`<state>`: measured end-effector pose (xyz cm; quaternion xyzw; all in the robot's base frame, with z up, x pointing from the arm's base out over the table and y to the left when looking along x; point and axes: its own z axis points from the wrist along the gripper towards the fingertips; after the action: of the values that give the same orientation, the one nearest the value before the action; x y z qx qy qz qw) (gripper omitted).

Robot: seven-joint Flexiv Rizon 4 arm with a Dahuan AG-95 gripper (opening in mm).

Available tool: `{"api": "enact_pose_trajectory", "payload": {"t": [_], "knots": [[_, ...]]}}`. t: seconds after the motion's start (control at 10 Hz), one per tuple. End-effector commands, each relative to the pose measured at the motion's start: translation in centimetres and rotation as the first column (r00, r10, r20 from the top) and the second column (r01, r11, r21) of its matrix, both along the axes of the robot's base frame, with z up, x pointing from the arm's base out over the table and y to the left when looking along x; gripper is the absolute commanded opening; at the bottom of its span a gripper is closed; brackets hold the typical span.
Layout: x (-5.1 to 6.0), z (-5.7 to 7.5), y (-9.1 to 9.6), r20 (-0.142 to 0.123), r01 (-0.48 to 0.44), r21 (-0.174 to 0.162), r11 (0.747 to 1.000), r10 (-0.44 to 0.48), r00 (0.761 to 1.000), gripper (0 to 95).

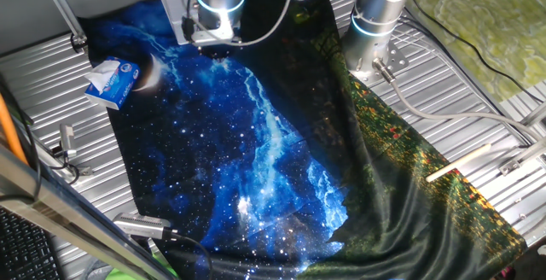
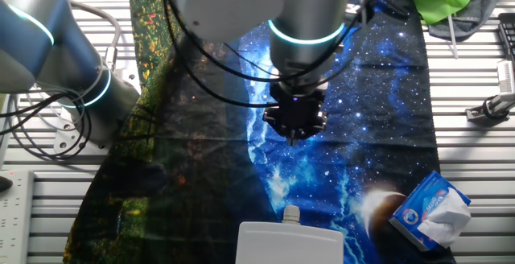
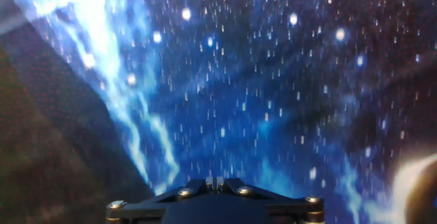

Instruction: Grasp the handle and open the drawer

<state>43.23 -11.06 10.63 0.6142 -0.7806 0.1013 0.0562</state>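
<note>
The white boxy drawer (image 2: 290,245) stands at the near edge of the galaxy cloth in the other fixed view, with a small pale handle knob (image 2: 290,213) on its front. In one fixed view only a white part of the drawer (image 1: 173,11) shows behind the arm. My gripper (image 2: 295,133) hangs above the cloth, pointing down, well short of the handle and not touching it. It also shows in one fixed view (image 1: 218,51). In the hand view the fingertips (image 3: 217,182) meet with no gap and hold nothing. That view shows only cloth; the drawer is out of it.
A blue-and-white tissue pack (image 2: 430,209) lies on the cloth's corner beside the drawer and also shows in one fixed view (image 1: 112,81). A second silver arm base (image 1: 372,32) stands at the cloth's edge. A wooden stick (image 1: 458,162), cables and metal clamps lie around the ribbed table.
</note>
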Motion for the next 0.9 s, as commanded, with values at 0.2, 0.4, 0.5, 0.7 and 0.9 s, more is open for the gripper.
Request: {"api": "enact_pose_trajectory", "payload": {"t": [0.2, 0.4, 0.5, 0.7, 0.9], "knots": [[0.36, -0.34, 0.07, 0.072, -0.090, -0.006, 0.996, 0.091, 0.993, 0.0], [0.36, -0.34, 0.07, 0.071, -0.078, -0.009, 0.997, 0.078, 0.994, 0.0], [0.36, -0.34, 0.07, 0.065, -0.057, -0.006, 0.998, 0.058, 0.996, 0.0], [0.36, -0.34, 0.07, 0.047, -0.027, -0.002, 1.000, 0.027, 0.999, 0.0], [0.36, -0.34, 0.07, 0.033, -0.016, 0.005, 1.000, 0.015, 0.999, 0.0]]}}
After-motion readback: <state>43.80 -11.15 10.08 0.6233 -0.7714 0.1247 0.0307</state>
